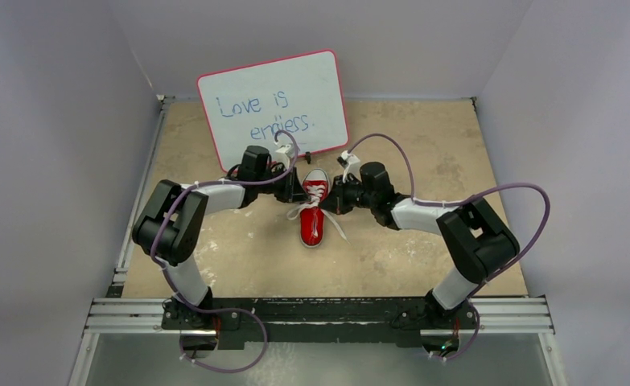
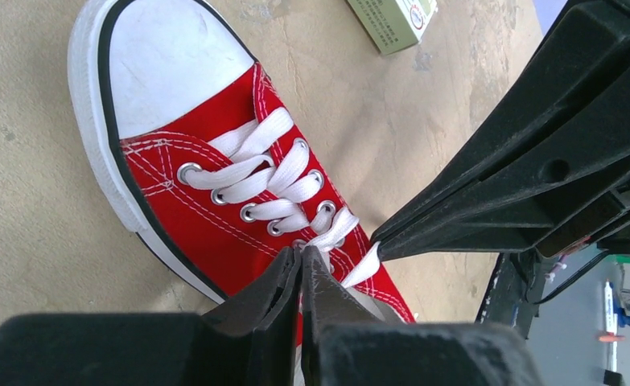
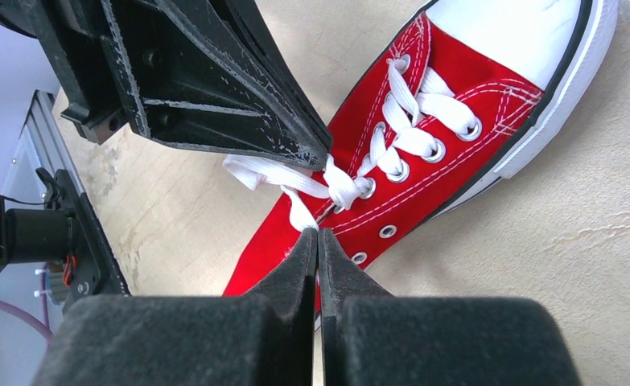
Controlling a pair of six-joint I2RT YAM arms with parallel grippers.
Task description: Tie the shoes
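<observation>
At the tips of your left gripper (image 2: 301, 256), the jaws are pressed to a hairline slit, with a strand of the white laces (image 2: 255, 157) apparently nipped where it vanishes between them. Just ahead and almost touching, your right gripper (image 3: 318, 237) is likewise closed to a slit on a strand running up into its tips. Both hands sit low over the throat of the red sneaker (image 2: 191, 217), which lies directly beneath the fingers with its toe cap pointing away from you. I judge that a sensible posture for drawing the two ends apart and cinching a first crossing. Each wrist view gives you what the other can't: the left one shows the short lace tail hanging from the right hand's tip, while the right one shows a crossing gathered by the top eyelets and a flat strand trailing out under the left hand. Only the left wrist view catches the small box (image 2: 388, 20) off to the right of the shoe. Only the overhead view shows both arms meeting nose to nose over the shoe, loose lace spilling either side onto the table (image 1: 424, 161), and the whiteboard (image 1: 273, 104) standing beyond
</observation>
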